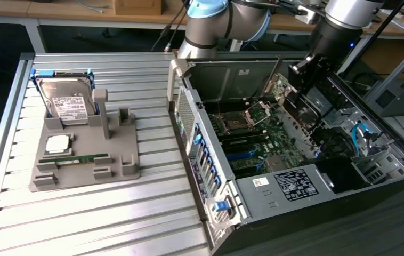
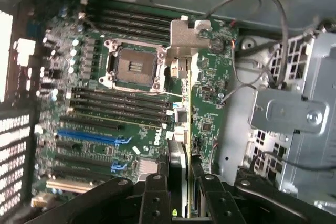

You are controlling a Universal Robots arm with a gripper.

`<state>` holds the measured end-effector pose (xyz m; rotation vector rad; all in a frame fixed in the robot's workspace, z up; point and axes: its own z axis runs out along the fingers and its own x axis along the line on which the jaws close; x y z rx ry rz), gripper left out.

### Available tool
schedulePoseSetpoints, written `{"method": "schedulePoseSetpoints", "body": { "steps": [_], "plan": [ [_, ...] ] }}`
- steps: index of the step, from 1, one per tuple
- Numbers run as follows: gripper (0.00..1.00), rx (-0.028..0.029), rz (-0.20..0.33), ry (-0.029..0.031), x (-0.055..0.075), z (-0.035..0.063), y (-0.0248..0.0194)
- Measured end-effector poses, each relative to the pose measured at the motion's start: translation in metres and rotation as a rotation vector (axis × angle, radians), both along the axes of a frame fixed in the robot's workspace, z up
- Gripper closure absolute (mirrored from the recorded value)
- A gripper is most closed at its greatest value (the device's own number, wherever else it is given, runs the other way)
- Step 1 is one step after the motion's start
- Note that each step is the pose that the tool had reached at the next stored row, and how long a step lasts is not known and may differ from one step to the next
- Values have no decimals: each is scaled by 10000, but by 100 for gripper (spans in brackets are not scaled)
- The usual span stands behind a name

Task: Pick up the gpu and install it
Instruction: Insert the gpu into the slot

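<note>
Gripper point(image 1: 303, 80) sits upper right in the exterior view, jaws clamped on the gpu point(image 1: 289, 106), held edge-down over the motherboard point(image 1: 255, 141) inside the open case point(image 1: 209, 160). Wrist view: gpu point(image 2: 181, 43) runs out from between the fingers point(image 2: 156, 198). Hard drive label point(image 1: 70, 106) and case sticker point(image 1: 296, 182) print is illegible.

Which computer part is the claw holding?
The gpu, a thin dark-green card with silvery bracket. The silver hard drive and green RAM stick rest on the grey tray.

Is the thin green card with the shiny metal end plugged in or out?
Out, it seems: the thin green card stands edge-on in the black gripper, above the green motherboard. Contact with a slot: cannot tell.
</note>
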<state>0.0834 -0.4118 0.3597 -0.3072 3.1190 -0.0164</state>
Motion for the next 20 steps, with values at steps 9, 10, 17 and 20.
{"method": "schedulePoseSetpoints", "body": {
  "steps": [9,10,17,20],
  "plan": [
    [73,1,2532,0,0,-13,0],
    [73,0,2800,0,0,-15,0],
    [73,1,3789,0,0,-20,0],
    [73,0,4088,0,0,-22,0]
  ]
}}
